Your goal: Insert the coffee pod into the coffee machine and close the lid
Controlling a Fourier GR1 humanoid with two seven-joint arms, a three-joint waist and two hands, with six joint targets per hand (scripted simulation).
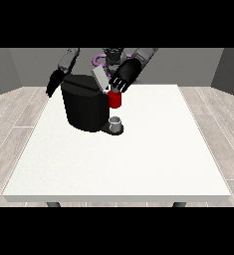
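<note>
The coffee machine [85, 107] stands toward the far left part of the white table [138, 164], a squat black block with its grey lid [99, 78] tilted up. A red thing at the machine [115, 99] sits at its front right corner, and below that a small grey thing [116, 122] rests on the machine's base plate; it may be a cup, I cannot say it is the pod.

The hand at the view's right [126, 74] hangs just above the red thing, beside the raised lid, its fingers spread and pointing down, curled around nothing. The hand at the view's left [54, 83] hangs near the table's far left corner, just beside the machine's back; I cannot tell how its fingers lie.

The near half and the whole right side of the table lie bare, a wide stretch out to the front and right edges. Around it runs pale wood-plank floor [215, 129], with grey walls [19, 67] behind.
</note>
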